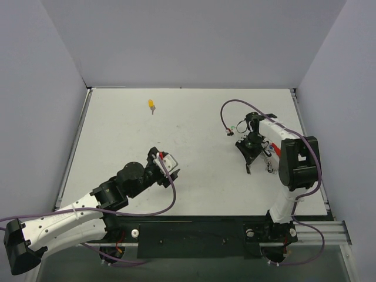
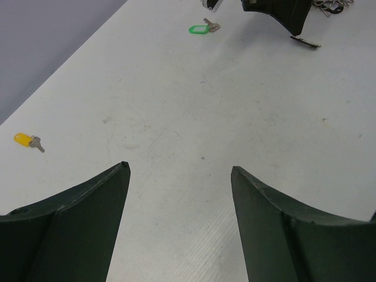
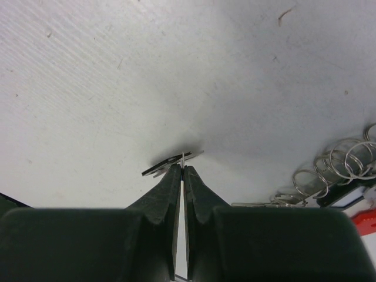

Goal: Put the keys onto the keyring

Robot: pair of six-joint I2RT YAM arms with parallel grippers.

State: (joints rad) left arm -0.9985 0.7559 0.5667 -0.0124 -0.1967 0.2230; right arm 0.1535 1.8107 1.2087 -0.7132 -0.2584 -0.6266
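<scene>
Nearest me, the left arm's black two-fingered hand (image 2: pixel 179 170) hovers high over the white table (image 1: pixel 194 117). Its fingers are spread wide with nothing between them.

To the right and a little farther in, the right arm's black hand (image 3: pixel 183 170) is clenched tight. Its tips pinch a thin flat silvery metal piece (image 3: pixel 176 160) edge-on at the table. Whether that is a key blade or a loop of ring, I cannot tell. Just beside those tips lies the keyring (image 3: pixel 335 167), a cluster of small silvery wire loops with a red plastic tag (image 3: pixel 365 220) next to it.

Beyond the right hand a small silver key with a green plastic head (image 2: pixel 202 27) lies flat. Far off on the left, well apart from everything else, lies a small silver key with a yellow plastic head (image 1: pixel 151 105). I cannot pick out a black-headed key.

These look like light, stiff, slick little things, so I would expect them to skid away from a careless pinch. The plastic head seems the best place to grip, across its sides so the hole is left free. The wire loops are probably springy, and I judge one would need holding firmly at its rim while a key is worked on.
</scene>
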